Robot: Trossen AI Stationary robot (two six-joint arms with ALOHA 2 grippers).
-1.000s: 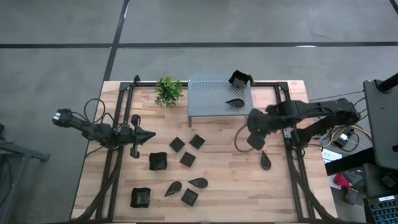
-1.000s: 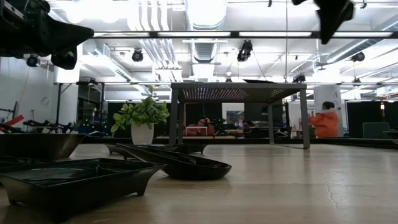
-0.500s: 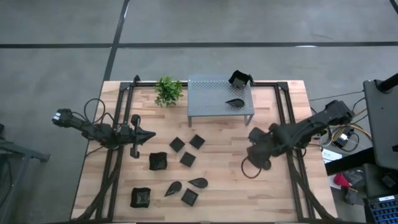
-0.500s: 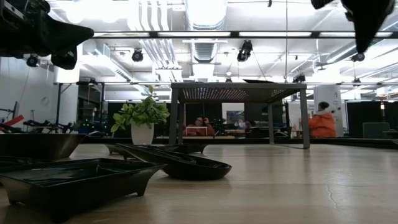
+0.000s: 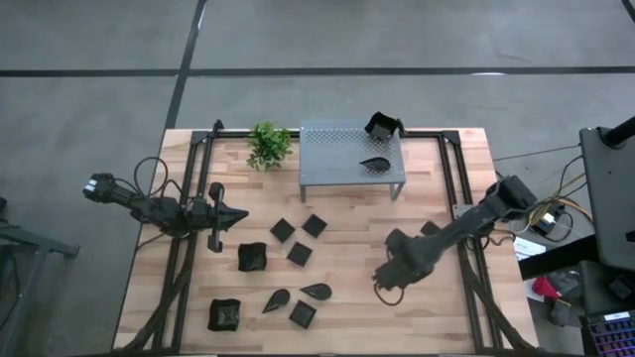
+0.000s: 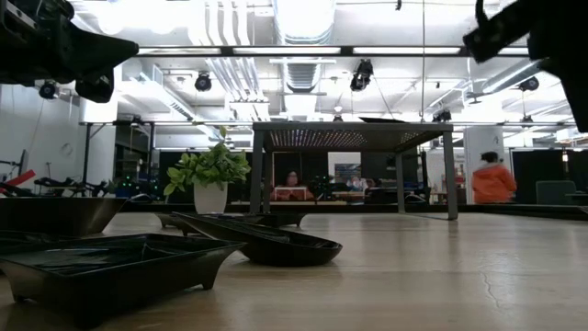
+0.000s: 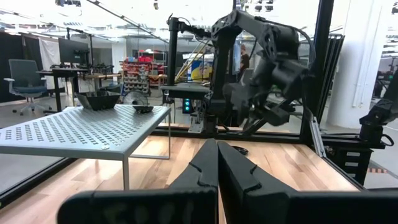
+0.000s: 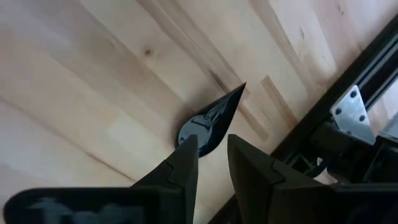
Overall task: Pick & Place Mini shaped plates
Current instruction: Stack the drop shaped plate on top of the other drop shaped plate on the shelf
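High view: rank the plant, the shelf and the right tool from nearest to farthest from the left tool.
1. Plant, at the table's far edge, nearest the left tool.
2. Shelf, beside the plant.
3. Right tool, across the table.

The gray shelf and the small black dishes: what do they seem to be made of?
The shelf looks like painted metal: a thin, matte gray sheet with rows of punched holes on slim legs. The black dishes look like glossy molded plastic or glazed ceramic, because their rims reflect the ceiling lights. The pictures cannot settle which.
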